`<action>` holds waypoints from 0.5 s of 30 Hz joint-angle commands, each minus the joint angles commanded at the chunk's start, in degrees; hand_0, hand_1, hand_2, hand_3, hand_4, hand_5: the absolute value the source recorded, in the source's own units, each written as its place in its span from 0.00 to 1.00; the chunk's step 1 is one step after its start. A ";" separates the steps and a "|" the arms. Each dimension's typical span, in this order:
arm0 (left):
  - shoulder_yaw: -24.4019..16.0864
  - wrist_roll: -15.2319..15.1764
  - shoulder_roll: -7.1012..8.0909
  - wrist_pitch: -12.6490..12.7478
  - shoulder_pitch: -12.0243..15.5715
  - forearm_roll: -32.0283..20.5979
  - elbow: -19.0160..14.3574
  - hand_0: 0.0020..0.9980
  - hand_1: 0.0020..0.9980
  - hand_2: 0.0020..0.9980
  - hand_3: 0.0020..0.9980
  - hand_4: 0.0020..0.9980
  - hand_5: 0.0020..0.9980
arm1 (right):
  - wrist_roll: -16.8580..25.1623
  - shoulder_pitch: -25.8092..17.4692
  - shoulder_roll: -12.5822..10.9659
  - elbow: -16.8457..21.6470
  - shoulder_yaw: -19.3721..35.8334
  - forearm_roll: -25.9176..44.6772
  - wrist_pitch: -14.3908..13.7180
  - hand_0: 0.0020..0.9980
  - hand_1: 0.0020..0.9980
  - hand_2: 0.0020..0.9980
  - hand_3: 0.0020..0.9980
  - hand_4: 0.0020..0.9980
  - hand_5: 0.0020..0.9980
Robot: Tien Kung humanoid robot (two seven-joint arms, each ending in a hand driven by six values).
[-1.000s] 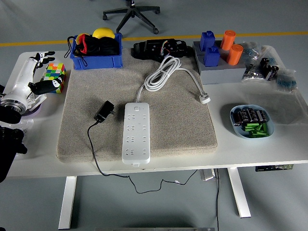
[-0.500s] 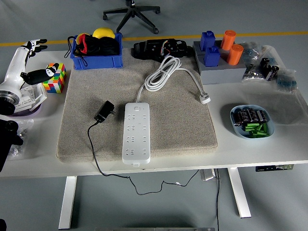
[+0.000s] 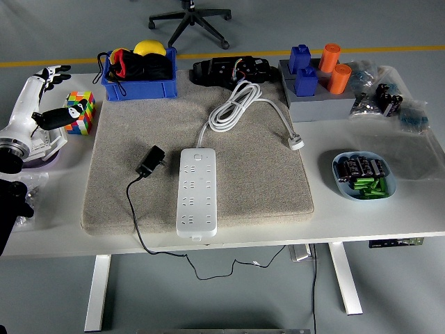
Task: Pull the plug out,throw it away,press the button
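The left hand has its fingers spread loose and holds nothing, hovering at the table's 9 o'clock edge just beside 1 colour cube. On the grey mat lie 1 white power strip and 1 black plug, unplugged, at the strip's 9 o'clock. At 11 o'clock sits 1 blue bin; at 1 o'clock, 2 blue blocks and 2 orange cylinders. Since 0.5 s ago, the hand has shifted slightly higher; nothing else has moved.
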 joint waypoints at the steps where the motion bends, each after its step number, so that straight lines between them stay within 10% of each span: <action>1: 0.01 0.02 -0.07 0.01 0.01 0.01 -0.02 0.87 0.86 0.79 0.84 0.74 0.08 | -0.07 -0.07 -0.07 0.00 -0.12 0.11 0.01 0.75 0.68 0.65 0.61 0.66 0.48; 15: -0.06 0.10 -0.49 0.04 -0.04 0.11 -0.24 0.86 0.85 0.79 0.84 0.73 0.11 | -0.43 -0.10 -0.46 0.00 -0.51 0.64 0.15 0.75 0.68 0.65 0.61 0.66 0.48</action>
